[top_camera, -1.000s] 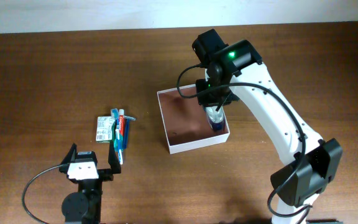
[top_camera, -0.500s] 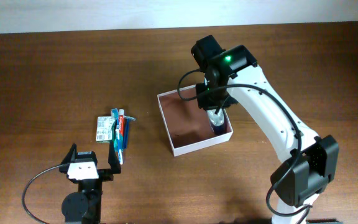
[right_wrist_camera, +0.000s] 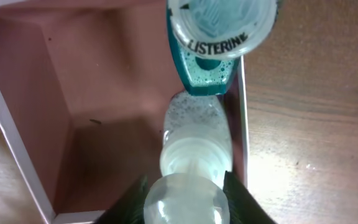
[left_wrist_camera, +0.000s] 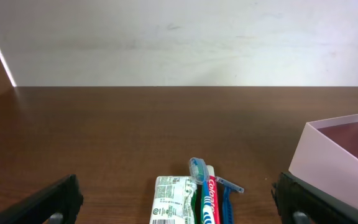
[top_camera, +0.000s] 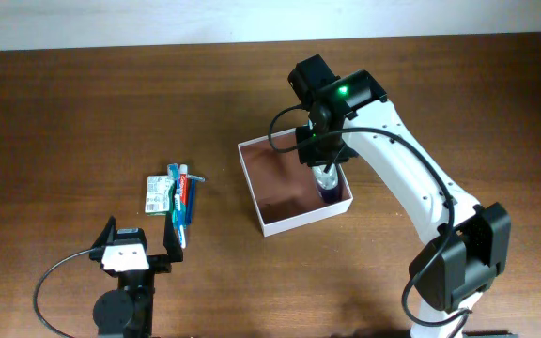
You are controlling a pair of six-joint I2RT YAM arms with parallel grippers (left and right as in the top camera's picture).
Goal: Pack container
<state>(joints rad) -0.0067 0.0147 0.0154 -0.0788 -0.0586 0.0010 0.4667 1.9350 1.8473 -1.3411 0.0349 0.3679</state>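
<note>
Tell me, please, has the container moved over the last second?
Yes. The container has shifted slightly toward the image's right, away from the unmoved Colgate toothpaste, with the right hand gripping a clear bottle inside it.

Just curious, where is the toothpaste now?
In the overhead view the toothpaste lies on the table, left of the box, beside a green packet and just beyond the left hand.

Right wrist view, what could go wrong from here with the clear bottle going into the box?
The clear plastic bottle in the right claw sits hard against a thin side wall of the white-walled square container, so pressing on could shove or tip the box. It also crowds the teal Listerine bottle; letting go might knock that over or jam both.
</note>
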